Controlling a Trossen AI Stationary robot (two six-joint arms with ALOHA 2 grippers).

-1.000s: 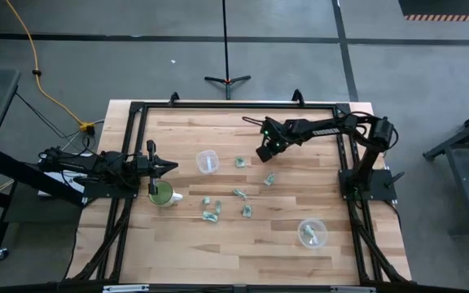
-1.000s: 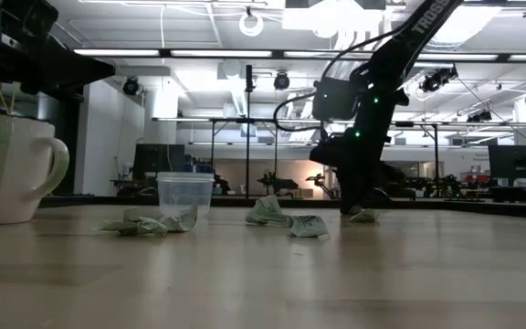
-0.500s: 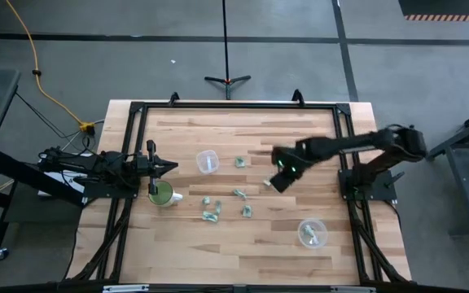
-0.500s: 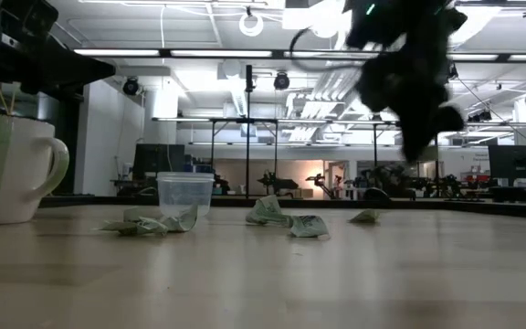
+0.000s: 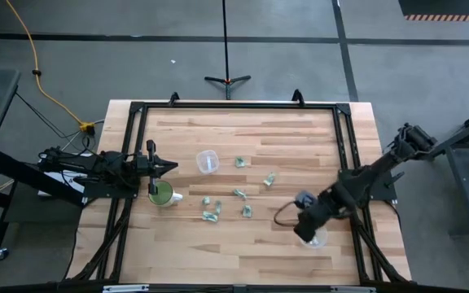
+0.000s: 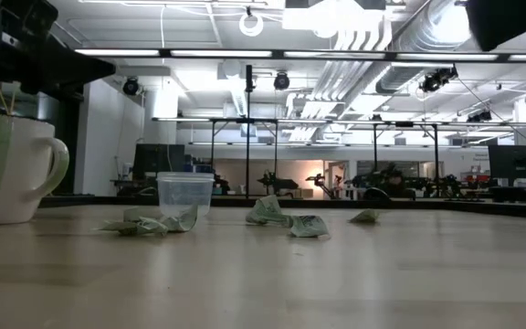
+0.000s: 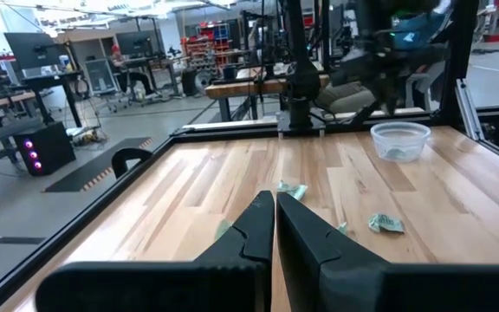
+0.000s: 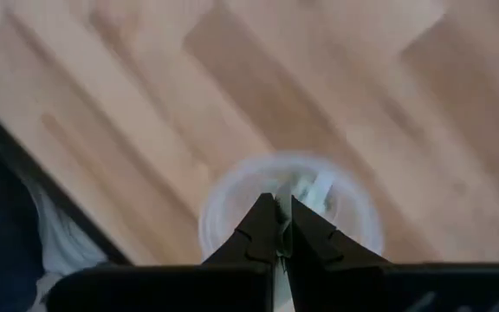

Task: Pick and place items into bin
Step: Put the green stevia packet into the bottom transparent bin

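Observation:
Several tiny pale green wrapped items (image 5: 239,193) lie loose on the middle of the wooden table, and also show in the low view (image 6: 309,226). A clear round bin (image 5: 313,236) stands near the table's right near corner with pale pieces (image 8: 312,189) inside. My right gripper (image 5: 304,223) (image 8: 281,217) hangs just above the bin's mouth, fingers shut. Whether a piece sits between them I cannot tell. My left gripper (image 5: 172,167) (image 7: 275,208) waits slightly open at the table's left side, above a green cup (image 5: 161,194).
A second clear cup (image 5: 208,161) (image 6: 185,193) stands left of the items. The green cup (image 6: 7,169) looms large in the low view. A black frame rail (image 5: 344,155) runs along the table's right side, close to the bin. Bare wood lies along the near edge.
My right gripper has risen from the tabletop near the far middle and swung fast toward the near right corner. It now hangs over the clear bin. The loose items on the table lie where they were.

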